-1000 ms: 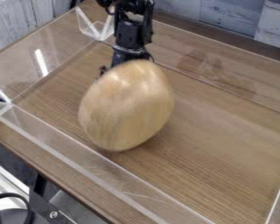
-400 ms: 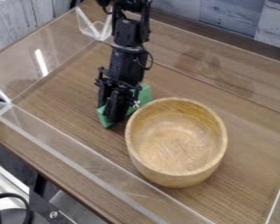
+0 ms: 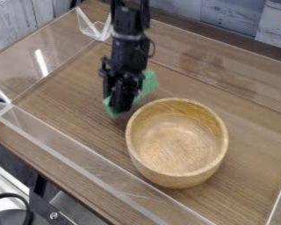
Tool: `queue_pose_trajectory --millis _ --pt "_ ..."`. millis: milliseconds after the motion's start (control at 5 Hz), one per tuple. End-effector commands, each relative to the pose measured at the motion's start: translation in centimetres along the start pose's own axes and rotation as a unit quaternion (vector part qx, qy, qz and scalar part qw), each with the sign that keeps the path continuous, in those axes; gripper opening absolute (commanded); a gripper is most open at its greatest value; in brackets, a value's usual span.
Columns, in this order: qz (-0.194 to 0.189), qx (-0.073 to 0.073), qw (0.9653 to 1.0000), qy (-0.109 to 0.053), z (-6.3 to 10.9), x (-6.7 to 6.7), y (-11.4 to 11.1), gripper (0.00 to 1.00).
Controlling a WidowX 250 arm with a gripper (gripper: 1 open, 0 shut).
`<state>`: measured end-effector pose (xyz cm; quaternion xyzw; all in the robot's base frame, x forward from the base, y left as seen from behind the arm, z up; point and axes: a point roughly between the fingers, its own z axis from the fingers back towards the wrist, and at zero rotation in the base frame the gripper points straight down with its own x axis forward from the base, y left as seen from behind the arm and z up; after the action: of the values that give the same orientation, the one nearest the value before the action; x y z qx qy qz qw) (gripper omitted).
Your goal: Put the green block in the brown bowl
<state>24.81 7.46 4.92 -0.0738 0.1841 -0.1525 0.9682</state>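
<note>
The gripper (image 3: 123, 98) is closed on the green block (image 3: 136, 91), which appears, in this blurred view, to hang just clear of the wooden table (image 3: 225, 79), beside the far-left rim of the brown bowl (image 3: 178, 141). The pickup looks done; carrying the block over the empty bowl and releasing it remain.

Around me: my gripper (image 3: 122, 104) is clamped on the green block (image 3: 140, 90) over bare wood, just up-left of the brown bowl (image 3: 178, 141).
Bowl: its thick rim is the nearest obstacle to my fingers; the mouth is open and nothing sits in it.
Walls: the clear tray wall (image 3: 38, 97) closes the left and near sides; the far-right edge is harder to make out, probably walled too.
Free floor: wide bare wood right of and behind me.
Above: open.
</note>
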Motion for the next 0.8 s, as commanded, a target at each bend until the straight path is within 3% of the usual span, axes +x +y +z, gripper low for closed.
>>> queue_pose_trajectory --millis 0,200,400,600 --pt "0.023 0.034 0.9968 -0.068 5.2 0.0 -0.1 0.0" --pt "0.067 0.043 0.9924 -0.094 8.0 -0.2 0.5 0.0" --pt "0.065 0.046 0.9909 -0.108 8.9 -0.8 -1.3 0.0" --pt "0.052 0.039 0.9935 -0.093 6.8 -0.7 -1.9 0.0"
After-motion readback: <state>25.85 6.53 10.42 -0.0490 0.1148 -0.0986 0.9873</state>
